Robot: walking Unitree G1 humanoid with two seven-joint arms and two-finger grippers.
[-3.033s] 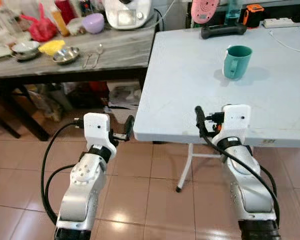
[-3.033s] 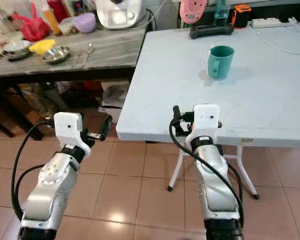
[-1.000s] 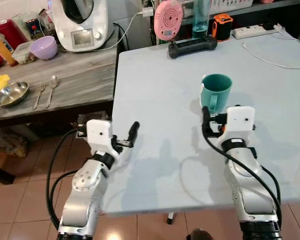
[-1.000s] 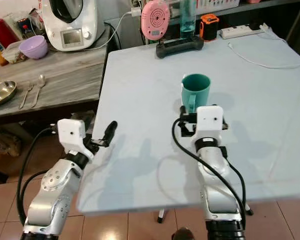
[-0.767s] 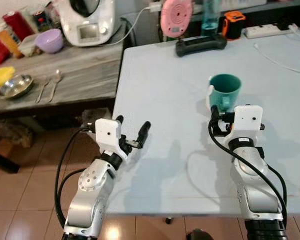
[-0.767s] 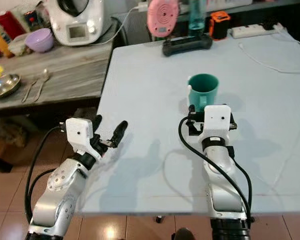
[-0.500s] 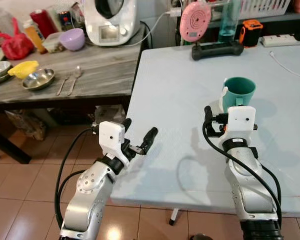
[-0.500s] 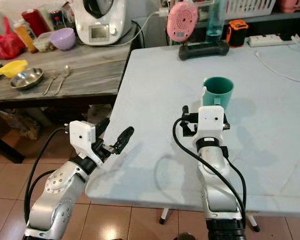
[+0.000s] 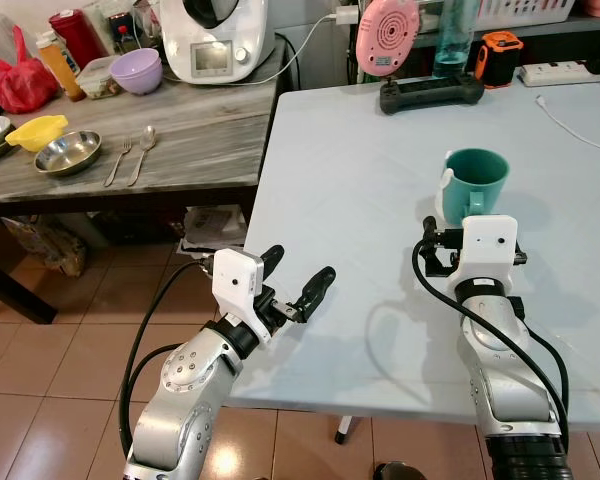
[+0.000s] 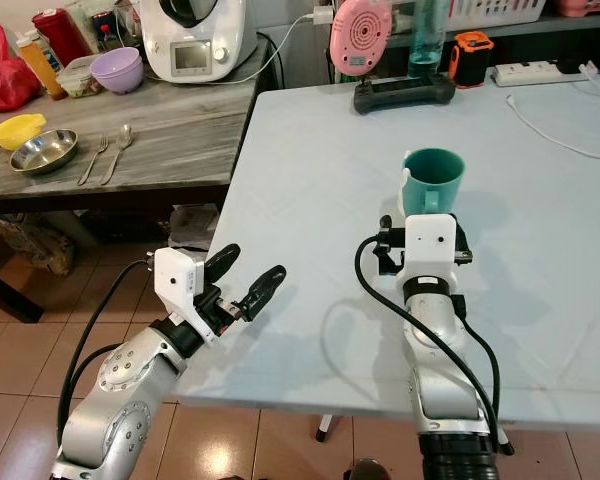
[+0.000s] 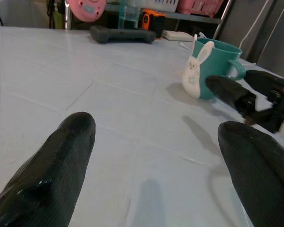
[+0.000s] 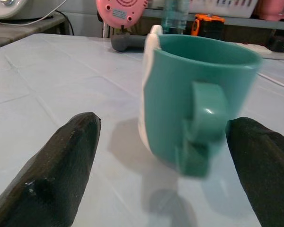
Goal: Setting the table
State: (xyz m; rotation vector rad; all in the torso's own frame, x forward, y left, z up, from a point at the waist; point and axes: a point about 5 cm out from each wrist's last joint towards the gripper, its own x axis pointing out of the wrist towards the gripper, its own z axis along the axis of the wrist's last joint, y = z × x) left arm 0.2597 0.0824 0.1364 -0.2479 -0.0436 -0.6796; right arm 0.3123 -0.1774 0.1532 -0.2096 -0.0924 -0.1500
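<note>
Teal plastic mug stood alone on the pale blue table; right gripper, fingers apart, faced it, left gripper spread idle. Steel cutlery remained unfetched.

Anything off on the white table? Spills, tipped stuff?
Nothing stands out. The teal mug stands upright on the white table, no spill around it. The right gripper is open just before its handle.

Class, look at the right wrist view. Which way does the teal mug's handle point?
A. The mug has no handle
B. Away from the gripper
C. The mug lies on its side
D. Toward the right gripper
D: the teal mug stands upright, its handle facing the open right gripper.
</note>
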